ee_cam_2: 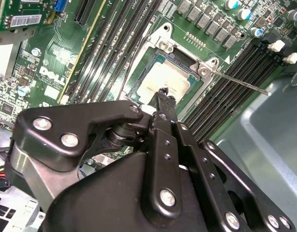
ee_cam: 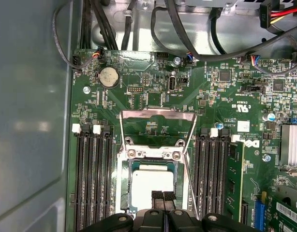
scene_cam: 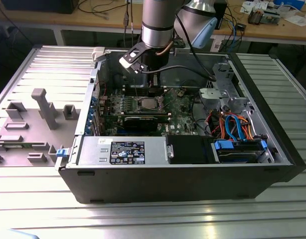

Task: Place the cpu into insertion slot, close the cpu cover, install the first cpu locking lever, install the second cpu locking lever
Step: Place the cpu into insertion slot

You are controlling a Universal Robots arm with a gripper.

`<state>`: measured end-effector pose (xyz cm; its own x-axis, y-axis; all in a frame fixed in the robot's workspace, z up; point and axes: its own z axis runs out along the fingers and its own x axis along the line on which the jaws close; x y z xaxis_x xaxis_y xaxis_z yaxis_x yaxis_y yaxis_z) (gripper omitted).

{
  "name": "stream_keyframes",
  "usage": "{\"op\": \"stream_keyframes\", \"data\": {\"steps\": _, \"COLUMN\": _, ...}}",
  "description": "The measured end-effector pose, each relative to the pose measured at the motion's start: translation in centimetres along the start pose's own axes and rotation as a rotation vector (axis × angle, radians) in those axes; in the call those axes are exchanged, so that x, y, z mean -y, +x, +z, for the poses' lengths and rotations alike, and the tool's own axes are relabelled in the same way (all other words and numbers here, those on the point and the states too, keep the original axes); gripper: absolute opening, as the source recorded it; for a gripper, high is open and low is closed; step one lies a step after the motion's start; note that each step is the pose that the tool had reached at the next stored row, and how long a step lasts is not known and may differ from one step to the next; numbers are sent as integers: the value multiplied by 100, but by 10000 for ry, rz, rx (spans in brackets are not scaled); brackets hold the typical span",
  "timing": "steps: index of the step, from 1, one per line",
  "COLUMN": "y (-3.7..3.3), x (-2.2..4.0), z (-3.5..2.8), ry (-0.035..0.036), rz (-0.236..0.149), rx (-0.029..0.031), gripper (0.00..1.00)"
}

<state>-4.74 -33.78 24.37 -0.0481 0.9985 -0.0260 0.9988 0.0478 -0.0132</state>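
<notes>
The cpu [ee_cam: 151,182] lies flat in the insertion slot [ee_cam: 124,193], silvery top up; it also shows in the second wrist view [ee_cam_2: 163,77] and the exterior view [scene_cam: 147,103]. The cpu cover [ee_cam: 156,114] stands open, swung back from its hinge bracket [ee_cam: 153,153], with green board showing through its window. My gripper [ee_cam: 163,195] hovers just over the chip's near edge, fingertips [ee_cam_2: 163,94] shut together with nothing between them. One thin locking lever [ee_cam_2: 240,81] sticks out free beside the socket. Another rod [ee_cam: 189,186] runs along the socket's side.
Black memory slots [ee_cam: 93,179] flank the socket on both sides [ee_cam: 211,174]. The arm [scene_cam: 157,25] reaches down into the open computer case [scene_cam: 173,184]. A drive cage [scene_cam: 228,94] and coloured cables [scene_cam: 232,124] sit at the exterior view's right, a power supply [scene_cam: 123,151] at the front.
</notes>
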Motion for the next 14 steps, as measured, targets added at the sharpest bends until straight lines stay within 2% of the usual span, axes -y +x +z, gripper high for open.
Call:
{"op": "stream_keyframes", "data": {"steps": 2, "y": 0, "x": 0, "z": -3, "ry": -1, "rz": -1, "rx": -21, "gripper": 11}}
{"op": "stream_keyframes", "data": {"steps": 7, "y": -1, "x": 0, "z": -25, "ry": 0, "rz": -1, "rx": -23, "gripper": 11}}
{"op": "stream_keyframes", "data": {"steps": 14, "y": -3, "x": 1, "z": -120, "ry": -1, "rz": -1, "rx": -23, "gripper": 11}}
